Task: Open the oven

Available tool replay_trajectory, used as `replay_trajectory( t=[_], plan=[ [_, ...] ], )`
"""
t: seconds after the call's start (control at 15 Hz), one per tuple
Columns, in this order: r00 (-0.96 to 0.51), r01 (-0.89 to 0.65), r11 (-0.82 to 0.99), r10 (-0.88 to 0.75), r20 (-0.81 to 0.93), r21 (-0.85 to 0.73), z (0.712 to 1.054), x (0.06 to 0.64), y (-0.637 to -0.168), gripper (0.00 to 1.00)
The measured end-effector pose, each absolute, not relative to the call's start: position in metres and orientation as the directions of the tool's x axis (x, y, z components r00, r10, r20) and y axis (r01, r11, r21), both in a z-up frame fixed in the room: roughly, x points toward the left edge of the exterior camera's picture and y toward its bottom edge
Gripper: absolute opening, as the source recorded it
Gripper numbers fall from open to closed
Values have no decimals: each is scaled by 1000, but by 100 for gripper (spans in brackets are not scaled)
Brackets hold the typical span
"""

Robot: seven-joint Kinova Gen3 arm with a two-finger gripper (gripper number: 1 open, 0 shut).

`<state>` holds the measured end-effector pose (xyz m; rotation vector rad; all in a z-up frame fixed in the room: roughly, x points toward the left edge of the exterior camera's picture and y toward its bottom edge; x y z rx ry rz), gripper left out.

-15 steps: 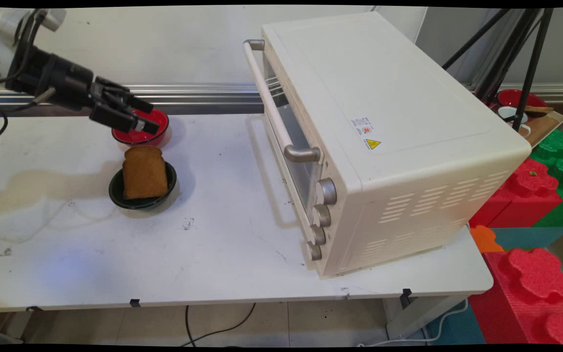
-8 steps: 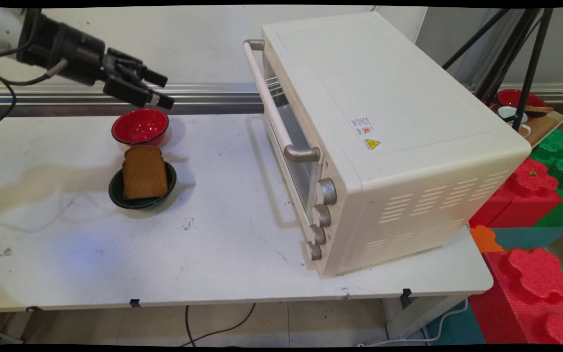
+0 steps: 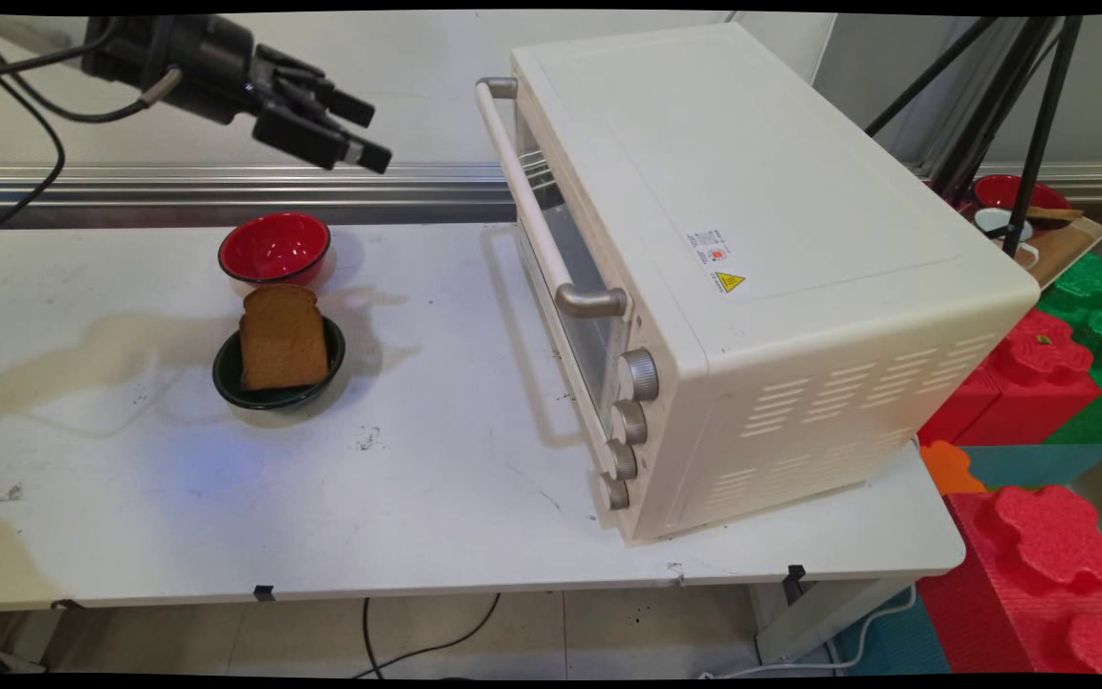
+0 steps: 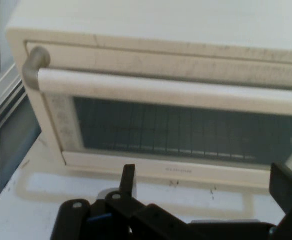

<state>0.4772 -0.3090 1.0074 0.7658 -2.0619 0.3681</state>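
gripper (image 3: 366, 127) is up high at the far left, jaws spread wide and empty, pointing right at the toaster oven (image 3: 752, 277) door handle (image 4: 166, 90), well above the red bowl (image 3: 275, 249) and bread (image 3: 282, 337).

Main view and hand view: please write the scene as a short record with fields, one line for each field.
claw: black two-finger claw, open, empty, raised above the table's far left part, pointing at the oven
nearest thing: cream-white toaster oven with closed glass door and long white handle bar
below claw: red round bowl, empty
beside it: dark green round bowl holding a brown bread slice
surface: white table, stained at left
oven controls: four metal knobs at the door's near end
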Motion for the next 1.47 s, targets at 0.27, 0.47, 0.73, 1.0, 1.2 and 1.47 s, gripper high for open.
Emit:
replay_trajectory(
  t=[0.27,0.47,0.73,1.0,1.2,1.47],
  plan=[
    [-421,-636,772,-368,829,20,1016,462,-318,100],
    [-416,-630,776,-363,834,23,1021,446,-328,100],
    [-412,-618,785,-363,836,37,1025,425,-337,100],
    [-415,-606,794,-366,833,47,1025,406,-345,100],
    [-420,-599,799,-368,830,52,1023,397,-348,100],
    [-428,-590,805,-373,823,58,1021,385,-351,0]
  ],
)
